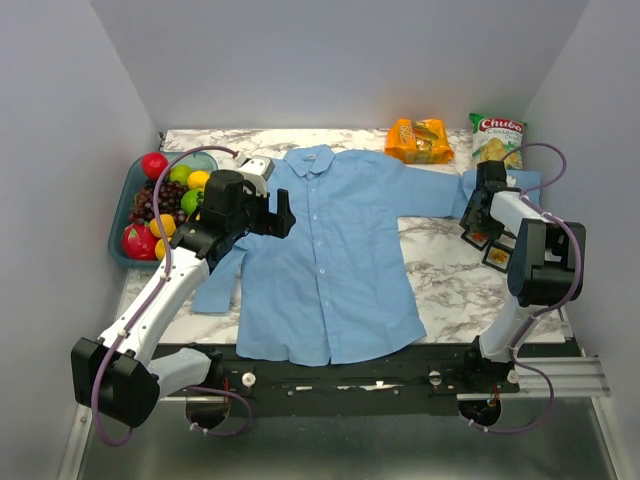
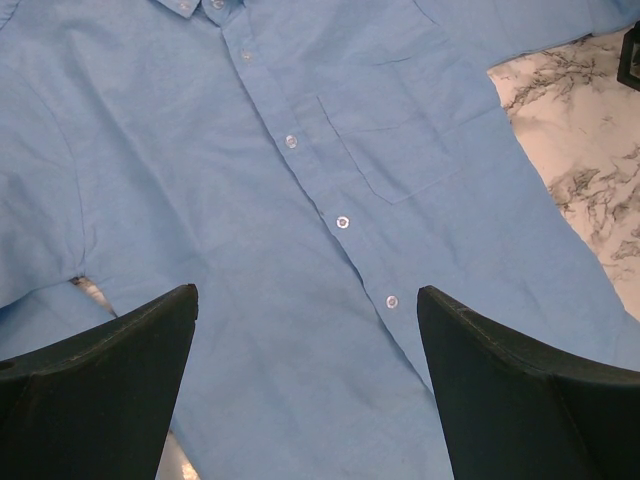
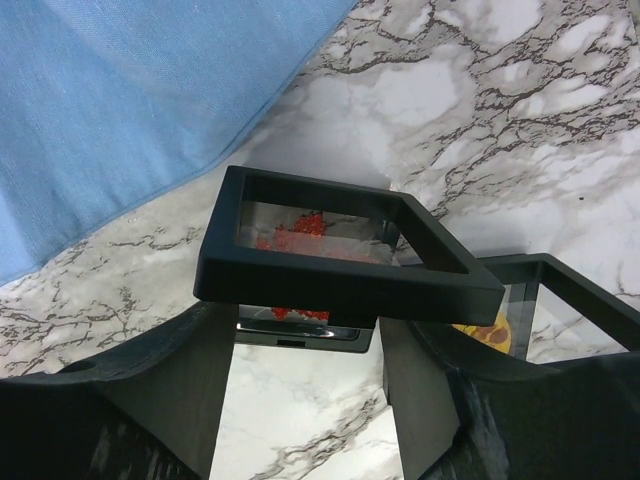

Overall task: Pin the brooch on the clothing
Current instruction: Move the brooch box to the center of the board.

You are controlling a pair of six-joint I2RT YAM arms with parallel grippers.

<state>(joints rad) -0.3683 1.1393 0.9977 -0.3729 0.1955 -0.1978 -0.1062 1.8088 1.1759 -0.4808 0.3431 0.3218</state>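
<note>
The clothing (image 1: pixel 330 260), a light blue buttoned shirt, lies flat on the marble table; the left wrist view shows its button row and chest pocket (image 2: pixel 400 150). My left gripper (image 1: pixel 283 215) hovers open over the shirt's chest, with only cloth beneath its jaws (image 2: pixel 305 292). At the right, by the shirt's cuff, my right gripper (image 1: pixel 480 225) is among small black square cases. In the right wrist view a black case (image 3: pixel 340 280) stands open across my fingertips, and the orange-red brooch (image 3: pixel 300 232) shows through its clear film. My right gripper (image 3: pixel 308 325) is open, its fingers straddling the case's lower half.
A second black case (image 3: pixel 560 290) with a yellow-orange ornament sits just right of the first. Another black case (image 1: pixel 497 255) lies near the right arm. A teal tray (image 1: pixel 125 215) of fruit stands at the left. An orange snack pack (image 1: pixel 420 140) and a chips bag (image 1: pixel 497 138) sit at the back.
</note>
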